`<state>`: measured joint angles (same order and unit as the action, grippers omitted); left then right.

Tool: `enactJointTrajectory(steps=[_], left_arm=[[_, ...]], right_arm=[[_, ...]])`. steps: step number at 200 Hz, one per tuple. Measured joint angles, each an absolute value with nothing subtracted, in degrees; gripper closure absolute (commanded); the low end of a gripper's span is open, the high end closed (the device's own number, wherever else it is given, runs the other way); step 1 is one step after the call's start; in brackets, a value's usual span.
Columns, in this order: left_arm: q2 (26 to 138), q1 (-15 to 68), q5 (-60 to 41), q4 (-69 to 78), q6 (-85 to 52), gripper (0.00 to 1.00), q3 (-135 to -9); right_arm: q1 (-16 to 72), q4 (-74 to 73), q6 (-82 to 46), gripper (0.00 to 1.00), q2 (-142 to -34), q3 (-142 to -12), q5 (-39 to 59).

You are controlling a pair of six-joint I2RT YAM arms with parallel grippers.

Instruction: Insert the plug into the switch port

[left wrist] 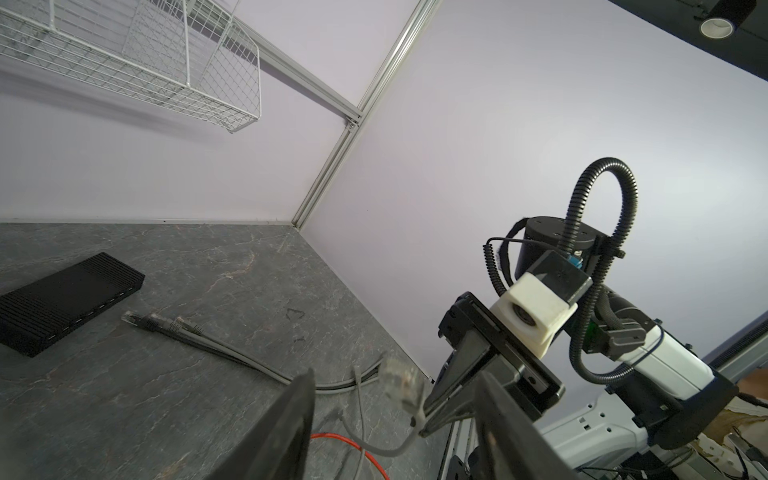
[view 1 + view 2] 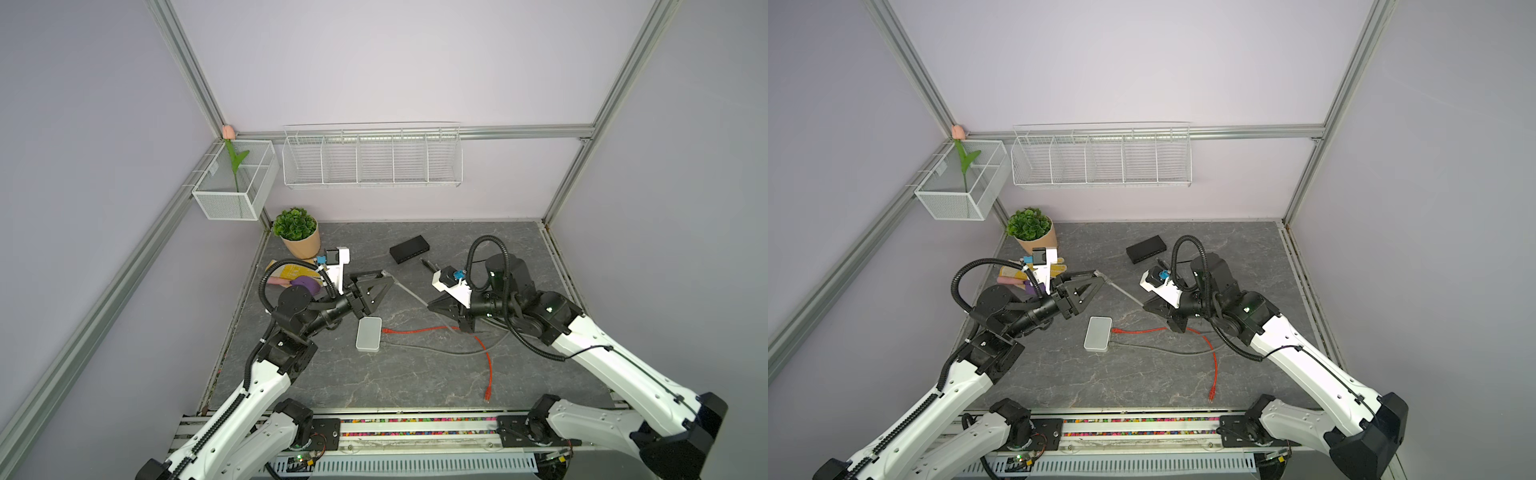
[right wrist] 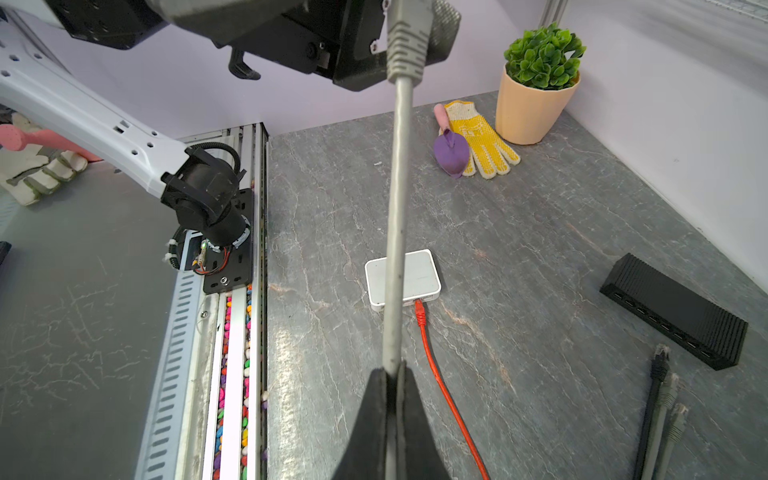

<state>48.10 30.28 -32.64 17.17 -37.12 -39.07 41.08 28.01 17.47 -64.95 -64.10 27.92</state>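
In both top views the right gripper [image 2: 430,306] pinches the grey cable [image 2: 409,291] and holds it out straight toward the left gripper [image 2: 386,277], whose jaws stand apart around the plug [image 2: 383,272]. The black switch [image 2: 409,249] lies beyond both sets of fingertips, well apart from the plug. From the left wrist, the clear plug [image 1: 401,382] hangs between the left fingers [image 1: 291,415] with a gap on each side, touching neither as far as can be seen. The switch [image 1: 66,303] shows its row of ports ahead of that gripper and off to one side. From the right wrist, the right gripper [image 3: 395,376] is clamped on the cable [image 3: 397,208] well back from the boot [image 3: 405,45], which sits up beside the left gripper's tip. The step in hand looks like a handover. The left jaws should probably close square on the boot just behind the plug, leaving latch and nose free, before the right lets go. A grip taken askew would likely tilt the plug and make lining it up with a port hard. Some slack in the cable will likely be wanted for the carry to the switch.
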Motion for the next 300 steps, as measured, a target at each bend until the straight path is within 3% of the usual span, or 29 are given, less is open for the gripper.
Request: enactJointTrajectory(steps=[19, 42, 69, 86, 95, 102, 161, 203, 221, 245, 260, 264, 270, 275, 285, 300], left_arm=[[48.4, 30.6, -32.7, 17.7, -37.2, 0.49, -39.1], [48.7, 30.8, -32.7, 17.9, -37.8, 0.73, -39.2], [48.8, 30.8, -32.6, 17.9, -37.4, 0.89, -39.3], [48.8, 30.8, -32.5, 17.9, -37.1, 0.95, -39.4], [48.8, 30.8, -32.3, 17.8, -37.1, 0.96, -39.4], [48.8, 30.8, -32.1, 17.5, -37.0, 0.98, -39.4], [48.5, 32.9, -25.1, 14.1, -38.1, 1.0, -39.4], [48.0, 36.3, -17.2, 11.5, -40.6, 1.0, -39.4], [47.7, 36.4, -15.1, 10.6, -41.6, 1.0, -39.4], [47.0, 36.4, -13.8, 9.4, -42.0, 1.0, -39.4], [46.6, 36.4, -13.4, 8.9, -42.1, 1.0, -39.4], [46.5, 36.4, -13.3, 8.9, -42.2, 0.84, -39.4], [46.3, 36.4, -13.3, 8.9, -42.2, 0.52, -39.4], [46.2, 36.4, -13.3, 8.9, -42.4, 0.37, -39.4], [45.9, 36.4, -13.8, 8.9, -42.1, 0.25, -39.3], [44.9, 36.4, -15.1, 8.8, -41.4, 0.21, -39.2]], right_arm=[[41.8, 28.4, 17.6, 0.93, -65.8, -64.7, 27.9], [42.3, 28.6, 17.8, 0.94, -66.3, -64.8, 27.7], [42.5, 28.7, 17.8, 0.92, -66.4, -64.9, 26.7], [42.5, 28.8, 17.8, 0.79, -66.5, -65.1, 25.9], [42.6, 29.0, 17.4, 0.67, -66.6, -65.5, 25.2], [42.7, 29.0, 17.3, 0.64, -66.8, -65.8, 24.6], [51.8, 28.1, 19.4, 0.63, -67.8, -70.3, 8.9], [56.3, 26.0, 21.6, 0.64, -74.6, -75.0, 0.3], [57.4, 25.4, 22.5, 0.69, -77.4, -75.1, -2.6], [57.9, 24.9, 23.0, 0.92, -79.5, -75.1, -5.7], [57.9, 24.4, 23.4, 0.93, -79.5, -75.1, -6.8], [57.9, 24.3, 23.5, 0.94, -79.5, -75.1, -6.9], [57.9, 24.1, 23.6, 0.93, -79.4, -75.1, -7.0], [57.9, 24.0, 23.7, 0.94, -79.3, -75.1, -7.0], [57.8, 24.3, 24.1, 0.94, -79.1, -75.2, -6.3], [56.9, 27.2, 24.8, 0.93, -79.1, -76.5, -3.5]])
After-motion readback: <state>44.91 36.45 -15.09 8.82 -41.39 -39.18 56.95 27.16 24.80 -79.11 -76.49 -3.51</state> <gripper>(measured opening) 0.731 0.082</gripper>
